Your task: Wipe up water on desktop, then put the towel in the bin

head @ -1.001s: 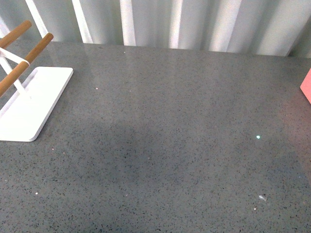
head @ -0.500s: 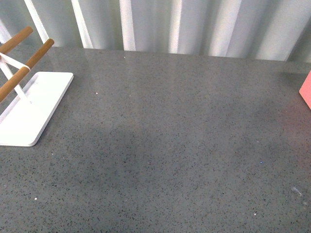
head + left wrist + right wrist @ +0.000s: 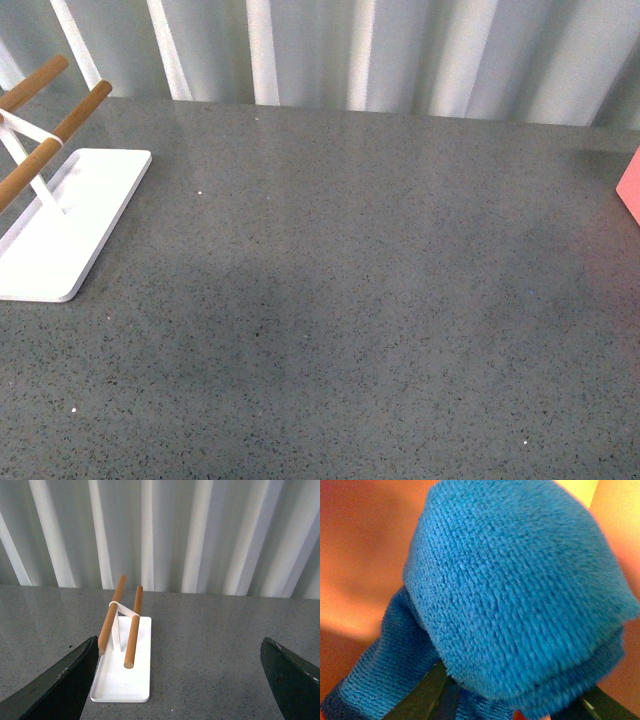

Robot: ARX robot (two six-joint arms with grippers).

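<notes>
One rack (image 3: 60,210) — bin (image 3: 630,185) opposite.

rack (image 3: 60,215) left on desktop (image 3: 350,300), bin (image 3: 630,185) right

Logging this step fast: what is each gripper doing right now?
Left gripper: open, holding nothing, fingers spread wide above the desktop.
Right gripper: part open and opening at the towel, with salmon-pink bin surfaces around it.
</notes>
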